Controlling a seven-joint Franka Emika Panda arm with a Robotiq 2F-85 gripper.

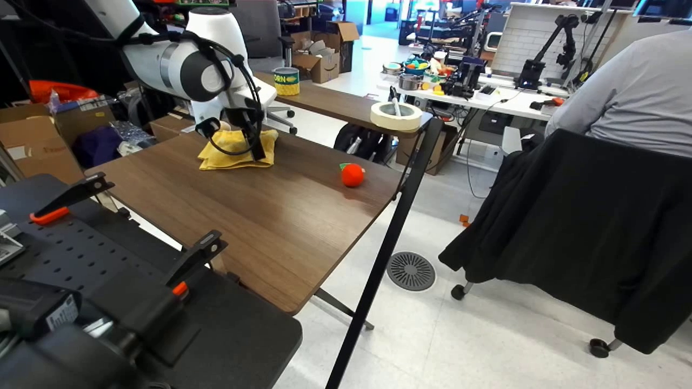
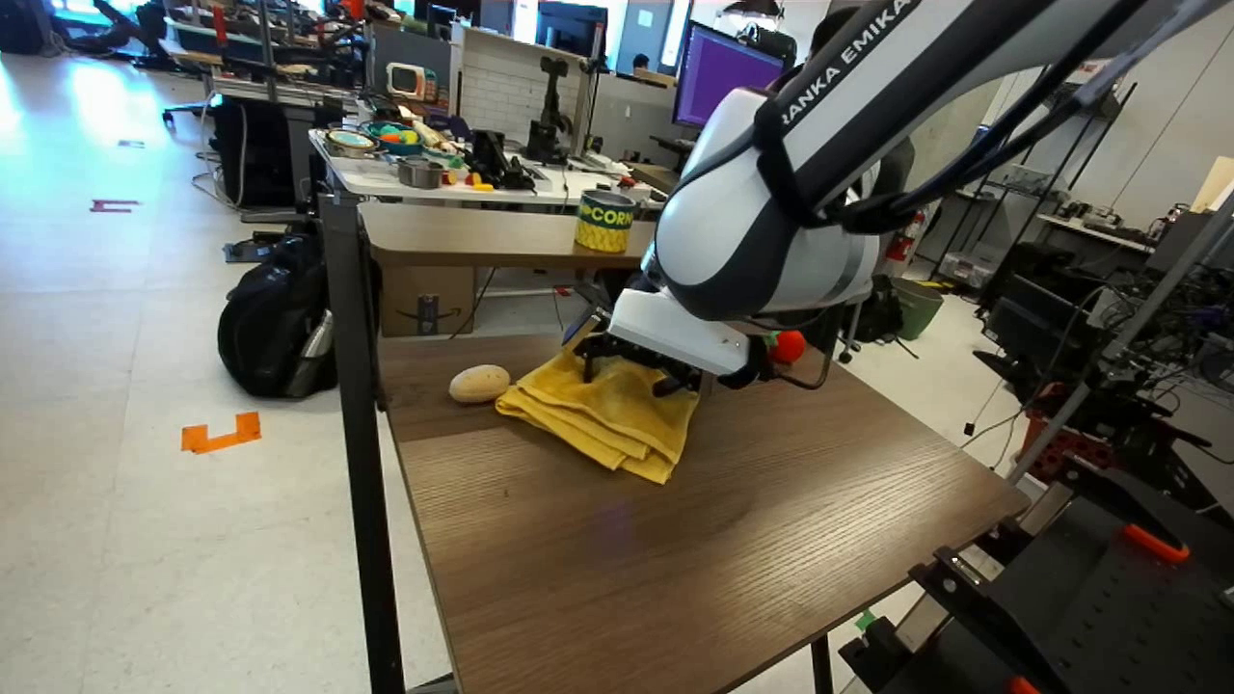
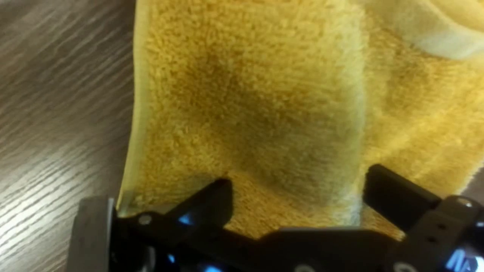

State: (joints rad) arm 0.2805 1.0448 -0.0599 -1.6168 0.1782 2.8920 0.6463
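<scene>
Yellow cloth (image 2: pixel 617 419) is lying folded on the brown desk (image 2: pixel 733 559), directly beneath the pincer (image 3: pixel 299 179); the pincer is standing wide open, its two fingers (image 3: pixel 395 196) spreading well apart, toweling showing between them and nothing being held; contact between fingertips and pile is not showing clearly; the only arm (image 2: pixel 713 231) is leaning over the cloth. Seen from the wrist, the folded layer is running lengthwise up the view, a pale hem bordering it on the left and a soft ridge on the right; the line between the fingertips is crossing that length, one tip hanging over the layer well inside the hem, the other sitting just at the ridge. No clear long axis is showing in the exterior views, the fold reading as roughly square; its layered corner is pointing away from the pincer toward a broad stretch of wood. A pale oval object (image 2: pixel 480 384) is lying just beside the cloth, near the desk's side edge, apparently limiting room that way; a red round item (image 1: pixel 352 175) is sitting well apart, near the edge by a black post (image 1: pixel 374 281); a raised shelf (image 1: pixel 332 102) is bordering the far side, carrying a corn tin (image 1: pixel 286 81) and a tape roll (image 1: pixel 396 123).
</scene>
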